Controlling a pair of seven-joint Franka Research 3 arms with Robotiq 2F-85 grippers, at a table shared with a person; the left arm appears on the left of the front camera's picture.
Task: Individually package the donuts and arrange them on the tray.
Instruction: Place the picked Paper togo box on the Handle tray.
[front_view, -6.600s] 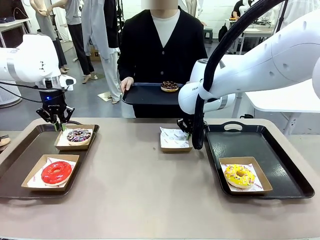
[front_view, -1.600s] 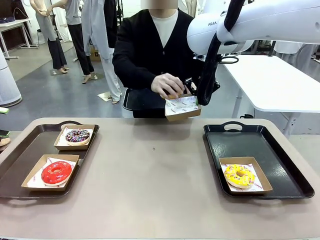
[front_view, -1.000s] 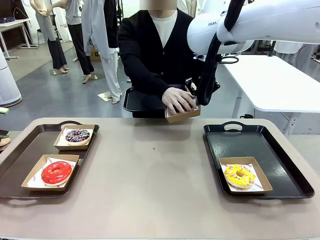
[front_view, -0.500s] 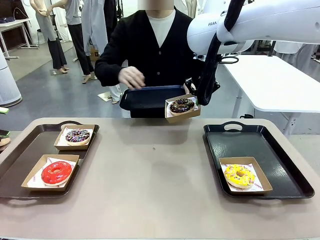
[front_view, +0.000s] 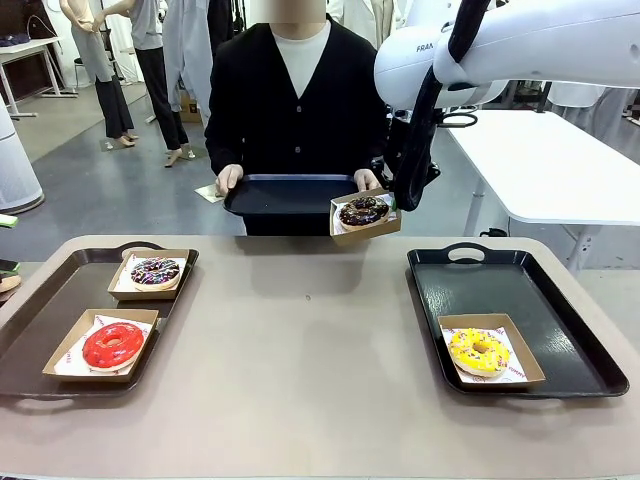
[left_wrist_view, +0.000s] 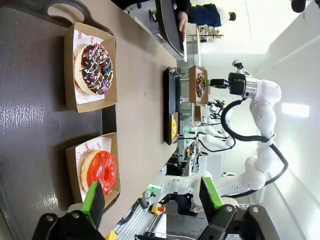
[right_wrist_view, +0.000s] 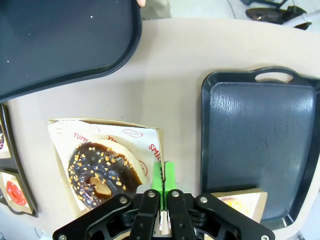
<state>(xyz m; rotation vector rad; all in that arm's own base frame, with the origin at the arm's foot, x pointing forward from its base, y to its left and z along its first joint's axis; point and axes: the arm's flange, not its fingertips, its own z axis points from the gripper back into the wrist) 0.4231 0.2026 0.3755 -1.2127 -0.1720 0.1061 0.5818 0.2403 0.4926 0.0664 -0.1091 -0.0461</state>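
Change since half a second back: the person's hand has left the raised box and both hands now grip the dark serving tray (front_view: 285, 193) beyond the table's far edge; the chocolate donut (front_view: 363, 211) sits in the box as it did.

Stock as I read it, largest first:

- Table (front_view: 300, 350): carries two black trays.
- Left tray (front_view: 40, 330), at the table's left edge: two boxed donuts. The purple-white sprinkled donut (front_view: 157, 270) sits toward the tray's far edge, the red donut (front_view: 112, 344) toward its near edge.
- Right tray (front_view: 540, 290), at the table's right edge: the yellow donut (front_view: 479, 351) boxed near its near edge; the far half bare.
- Cardboard box (front_view: 365, 218): held in the air above the table's far edge, chocolate donut inside.
- Right gripper (right_wrist_view: 163, 175): jaws together, clamped on the box's side wall, beside the donut.
- Left gripper (left_wrist_view: 150, 200): jaws wide apart, holding nothing, hanging over the left tray near the red donut.

Progress, my judgement: all four donuts are boxed, three are on trays. Left to do: bring the fourth box down, most likely onto the right tray's bare far half, and let go.
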